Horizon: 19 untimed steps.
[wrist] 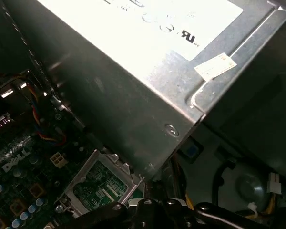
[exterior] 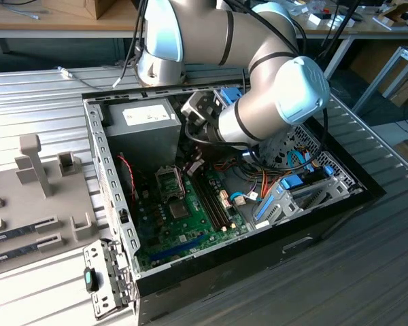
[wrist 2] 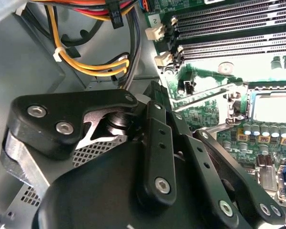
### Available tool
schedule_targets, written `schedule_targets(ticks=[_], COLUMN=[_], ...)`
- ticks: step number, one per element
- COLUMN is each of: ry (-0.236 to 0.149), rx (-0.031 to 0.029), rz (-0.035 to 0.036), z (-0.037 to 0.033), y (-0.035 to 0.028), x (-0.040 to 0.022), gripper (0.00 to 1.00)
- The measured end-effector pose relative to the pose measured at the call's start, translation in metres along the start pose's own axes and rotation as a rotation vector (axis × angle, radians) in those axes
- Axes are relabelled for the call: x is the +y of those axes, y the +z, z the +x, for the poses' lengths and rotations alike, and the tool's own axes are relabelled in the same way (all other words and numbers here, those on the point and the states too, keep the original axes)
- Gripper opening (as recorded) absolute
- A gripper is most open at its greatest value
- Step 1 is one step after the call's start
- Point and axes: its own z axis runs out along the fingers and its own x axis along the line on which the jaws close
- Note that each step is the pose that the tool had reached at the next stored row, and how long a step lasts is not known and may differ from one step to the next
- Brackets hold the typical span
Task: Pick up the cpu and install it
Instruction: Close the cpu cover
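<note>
The cpu (exterior: pixel 179 208) is, as far as the exterior view lets me judge, the dull grey square lying flat in the open socket on the green motherboard (exterior: pixel 190 224), just below the middle of the frame, with the hinged socket frame (exterior: pixel 169 179) standing up right behind it. The tool (exterior: pixel 192 165) hangs under the arm's pale rounded wrist, inside the computer case (exterior: pixel 98 146) and just above that socket, beside the boxy grey power supply (exterior: pixel 144 125). Its fingers are shut and grip nothing. In the second wrist view the tool's (wrist 2: pixel 157 157) matt black bolted links lie in the foreground. Beyond them sit a bright, glaring square ringed by thin metal (wrist 2: pixel 271 107), a raised wire lever (wrist 2: pixel 205 98), and long ribbed memory slots (wrist 2: pixel 238 45). In the first wrist view the brushed sheet-metal power supply (wrist: pixel 133 95) looms over the stamped frame (wrist: pixel 102 183). Seating wants the chip level and squarely aligned, lowered gently with no sliding, since the socket contacts look delicate.
</note>
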Motion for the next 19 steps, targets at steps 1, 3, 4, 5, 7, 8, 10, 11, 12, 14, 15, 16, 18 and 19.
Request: schedule_targets(ticks=[1,3,4,5,7,8,10,11,12,14,15,16,18,19], ry=[0.000,0.000,0.000,0.000,0.000,0.000,0.000,0.000,0.000,0.000,0.000,0.000,-0.001,-0.002], rx=[0.0001,-0.0001,0.0000,0.0000,0.0000,-0.0001,-0.0001,-0.0002,-0.0002,-0.0001,0.0000,0.0000,0.0005,0.0008], rz=[0.0000,-0.0001,0.0000,0.0000,-0.0001,-0.0002,-0.0002,-0.0003,-0.0004,-0.0002,-0.0002,-0.0002,-0.0002,-0.0002], z=[0.0002,0.0008,0.0012,0.0015,0.0023,0.0034,0.0048,0.0055,0.0060,0.0071,0.0077,0.0083,0.0091,0.0092], y=[-0.0009,-0.0028,-0.0036,-0.0041,-0.0049,-0.0058,-0.0068,-0.0074,-0.0080,-0.0097,-0.0110,-0.0123,-0.0150,-0.0157], x=[0.0002,0.0003,0.0002,0.0000,-0.0006,-0.0014,-0.0025,-0.0030,-0.0034,-0.0040,-0.0041,-0.0042,-0.0040,-0.0038], gripper=[0.11,0.11,0.11,0.11,0.11,0.11,0.11,0.11,0.11,0.11,0.11,0.11,0.11,0.11])
